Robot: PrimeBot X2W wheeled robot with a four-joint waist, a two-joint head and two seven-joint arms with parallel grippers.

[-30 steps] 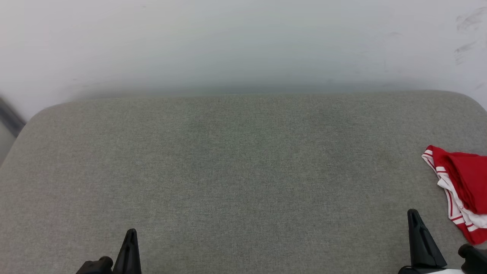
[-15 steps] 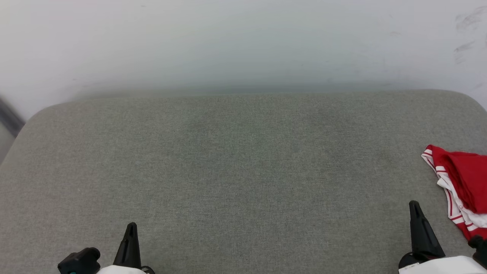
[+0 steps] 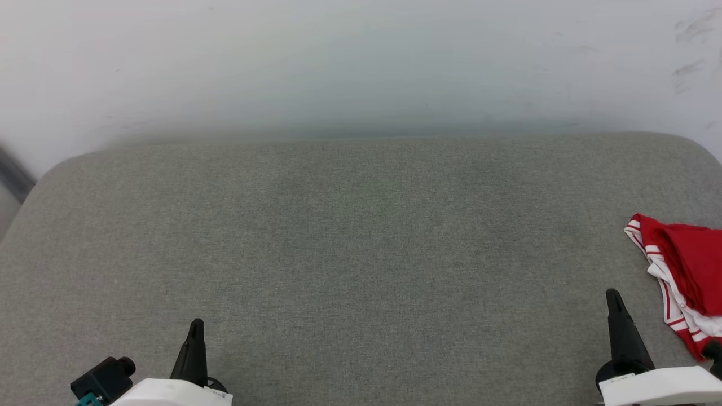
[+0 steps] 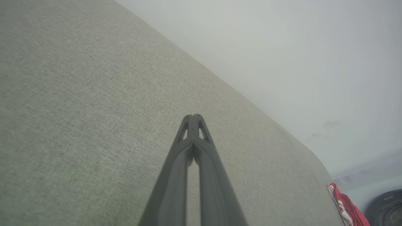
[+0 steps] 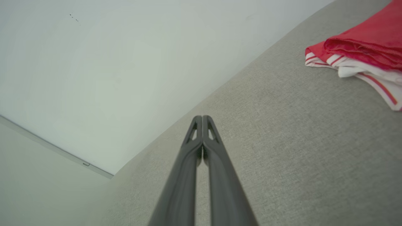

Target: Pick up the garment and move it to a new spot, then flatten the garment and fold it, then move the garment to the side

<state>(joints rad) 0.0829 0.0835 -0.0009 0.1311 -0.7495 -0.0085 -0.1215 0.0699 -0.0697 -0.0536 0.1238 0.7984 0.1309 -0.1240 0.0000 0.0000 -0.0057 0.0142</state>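
Note:
The garment (image 3: 685, 265), red with white and striped trim, lies folded at the right edge of the grey cushioned surface (image 3: 361, 237), partly cut off by the frame. It also appears in the right wrist view as the garment (image 5: 361, 50) at the upper right, and as a small red strip, the garment (image 4: 345, 210), in the left wrist view. My right gripper (image 3: 615, 301) stands just left of it, not touching, fingers pressed together and empty; the right gripper (image 5: 202, 117) looks shut. My left gripper (image 3: 196, 327) is at the lower left, shut and empty; the left gripper (image 4: 193, 116) shows its tips together.
A pale wall (image 3: 361, 62) rises behind the cushion's far edge. The cushion's corners are rounded at the far left and far right. A dark round object (image 4: 384, 207) sits beyond the cushion's end in the left wrist view.
Both arms have come forward into the head view: the fingertips sit higher and the white wrist housings now show. The garment has not moved.

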